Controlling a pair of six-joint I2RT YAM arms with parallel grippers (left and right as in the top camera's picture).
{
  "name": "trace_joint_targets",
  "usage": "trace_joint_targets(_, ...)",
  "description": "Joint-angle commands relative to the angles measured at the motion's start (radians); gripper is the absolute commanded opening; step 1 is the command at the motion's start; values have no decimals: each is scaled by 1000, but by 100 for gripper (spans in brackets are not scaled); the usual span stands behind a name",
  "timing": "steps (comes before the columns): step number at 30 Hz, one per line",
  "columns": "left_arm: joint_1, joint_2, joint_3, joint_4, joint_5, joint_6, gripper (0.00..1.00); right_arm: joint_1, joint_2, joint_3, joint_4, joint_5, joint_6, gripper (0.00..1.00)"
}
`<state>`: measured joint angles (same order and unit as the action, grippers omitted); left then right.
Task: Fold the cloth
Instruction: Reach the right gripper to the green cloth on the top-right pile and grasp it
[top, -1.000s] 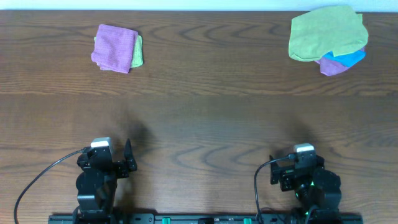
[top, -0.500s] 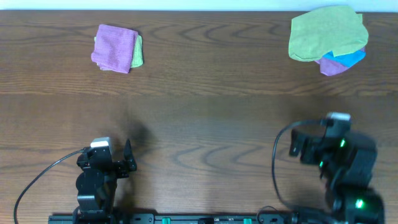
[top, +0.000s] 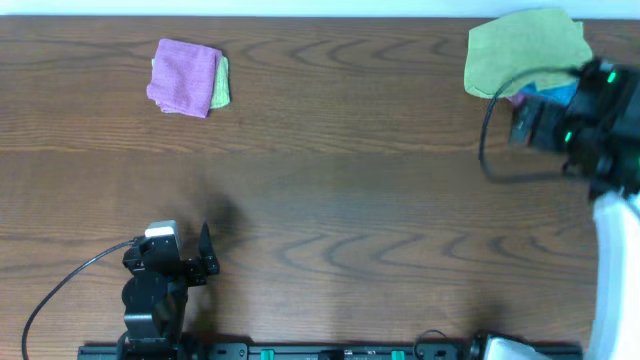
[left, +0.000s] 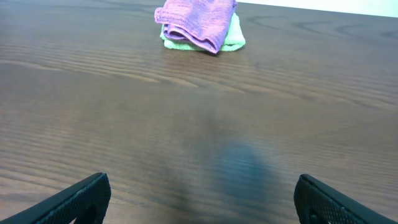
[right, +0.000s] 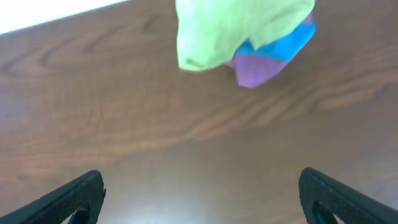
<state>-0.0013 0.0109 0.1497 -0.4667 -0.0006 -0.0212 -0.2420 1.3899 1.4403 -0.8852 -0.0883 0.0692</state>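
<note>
Near the far left corner a folded purple cloth (top: 183, 77) sits on a folded pale green cloth (top: 222, 84). Both are squared up and, I'd judge, finished. My left gripper (left: 200, 198) rests low at the near edge, jaws spread wide and holding nothing, facing that stack across bare wood.

The work is at the far right corner. A lime cloth (top: 522, 52) lies crumpled over a blue cloth (right: 281, 38) and a loose purple cloth (right: 260, 70), whose edges poke out on the near side. My right gripper (right: 202, 198) hovers just short of that heap, jaws wide apart and empty; the overhead view of it is blurred.

I expect the lime cloth to be light, limp and slightly grippy, so it will drape and bunch, not hold a shape. I'd pinch a single layer at its near-left hem, where it lies over bare wood, to avoid dragging the two beneath.

The table (top: 340, 180) is flat, dark wood grain with a slight sheen, so cloth should slide on it. Between stack and heap the middle is bare, leaving plenty of room to spread and fold.
</note>
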Motion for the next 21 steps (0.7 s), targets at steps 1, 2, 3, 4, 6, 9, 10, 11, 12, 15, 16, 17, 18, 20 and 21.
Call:
trace_joint_targets(1, 1, -7, -17, -3, -9, 18, 95, -42, 108, 127, -4, 10, 11, 99)
trace_joint_targets(2, 1, -7, -17, -3, -9, 18, 96, -52, 146, 162, 2, 10, 11, 99)
trace_joint_targets(3, 1, -7, -17, -3, -9, 18, 96, -60, 177, 190, 7, 10, 11, 99)
trace_joint_targets(4, 1, -7, -17, -3, -9, 18, 95, -71, 224, 229, 12, 10, 12, 99)
trace_joint_targets(6, 1, -7, -17, -3, -9, 18, 95, -84, 287, 273, 21, 10, 12, 99)
trace_joint_targets(9, 1, -7, -17, -3, -9, 18, 95, -99, 373, 320, 37, 10, 12, 99)
trace_joint_targets(10, 1, -7, -17, -3, -9, 18, 95, -101, 401, 331, 47, 9, 12, 99)
trace_joint_targets(11, 1, -7, -17, -3, -9, 18, 95, -104, 431, 341, 64, 5, 12, 99)
trace_joint_targets(12, 1, -7, -17, -3, -9, 18, 95, -105, 456, 348, 80, 3, 12, 99)
trace_joint_targets(15, 1, -7, -17, -3, -9, 18, 95, -105, 527, 350, 158, 3, 11, 99)
trace_joint_targets(16, 1, -7, -17, -3, -9, 18, 95, -105, 545, 350, 179, 3, 11, 99)
trace_joint_targets(17, 1, -7, -17, -3, -9, 18, 96, -106, 569, 350, 205, 3, 12, 99)
trace_joint_targets(18, 1, -7, -17, -3, -9, 18, 95, -105, 588, 350, 229, 3, 11, 99)
trace_joint_targets(20, 1, -7, -17, -3, -9, 18, 96, -106, 632, 350, 289, 30, 11, 99)
trace_joint_targets(21, 1, -7, -17, -3, -9, 18, 95, -105, 649, 350, 307, 48, 12, 99)
